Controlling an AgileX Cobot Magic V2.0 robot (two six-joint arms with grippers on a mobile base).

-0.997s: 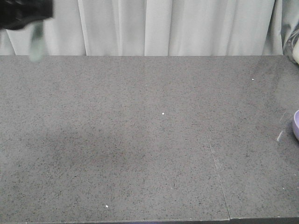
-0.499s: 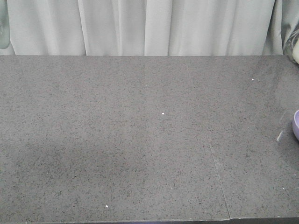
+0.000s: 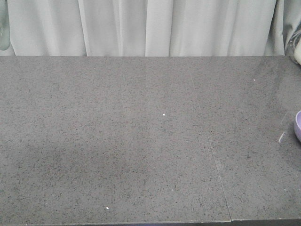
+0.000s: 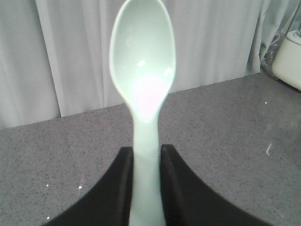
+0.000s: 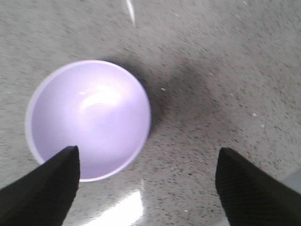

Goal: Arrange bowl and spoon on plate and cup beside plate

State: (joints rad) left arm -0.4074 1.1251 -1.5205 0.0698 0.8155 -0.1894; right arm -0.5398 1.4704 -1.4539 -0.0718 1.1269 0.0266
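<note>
Worktop (image 3: 141, 141): grey, speckled; plate and cup not in view.

Bowl (image 5: 89, 120): upright at the worktop's right edge, below the right gripper (image 5: 148, 159) but offset toward one finger. Risk: a straight descent could put that finger on the rim and tip or shove the bowl.

Spoon (image 4: 143, 94): held clear of the worktop by its thin handle — may swivel or slip.

Right gripper: spread wide, touching nothing.

Left gripper (image 4: 146, 155): pinching the spoon's handle, scoop pointing away.

A pale pleated curtain (image 3: 150, 28) hangs beyond the left fingers (image 4: 117, 188), behind a grey speckled surface (image 3: 117, 141) with a thin seam (image 3: 217, 165).
</note>
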